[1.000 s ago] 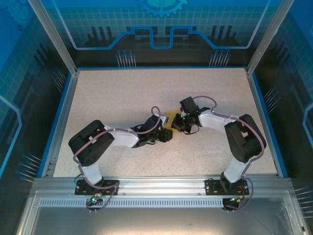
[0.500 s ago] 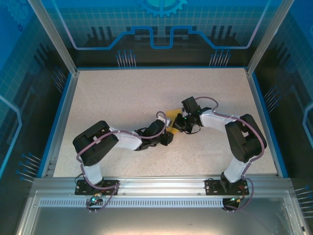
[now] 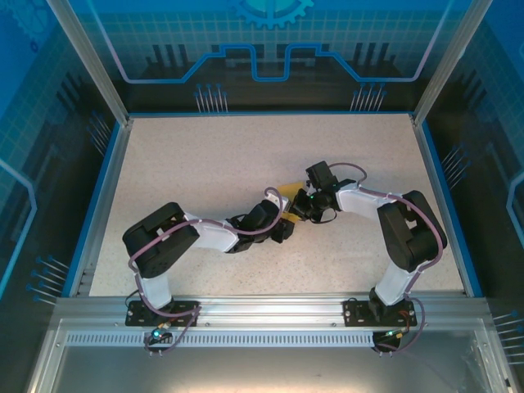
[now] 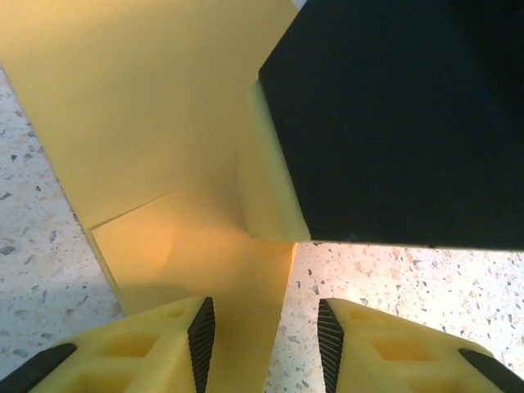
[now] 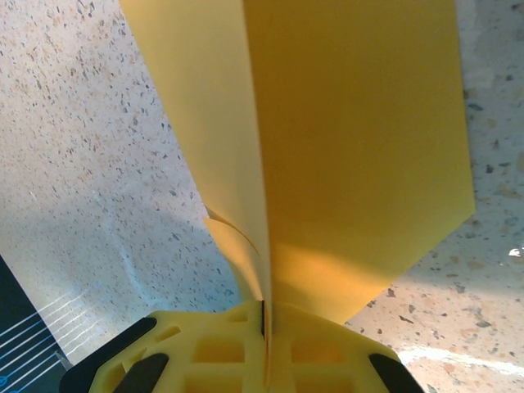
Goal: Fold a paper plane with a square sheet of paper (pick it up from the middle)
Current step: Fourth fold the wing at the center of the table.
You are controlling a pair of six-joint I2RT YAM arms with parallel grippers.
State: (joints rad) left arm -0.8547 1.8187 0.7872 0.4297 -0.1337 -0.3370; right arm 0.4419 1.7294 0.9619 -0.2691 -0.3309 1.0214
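Bright, even light — soft shadows beside the paper on the table, wrist close-ups slightly blurred.

Paper: plain orange-yellow, unmarked, duller on shaded fold at left of frame. Desk: beige, fine dark speckle. Left fingers: yellow, with black ribbed pads. Right fingers: same yellow. Left arm, right arm: black and white links, mauve cables. Desk border: blue. Back wall: blue grid, circuit-line pattern. Front rail: silver.
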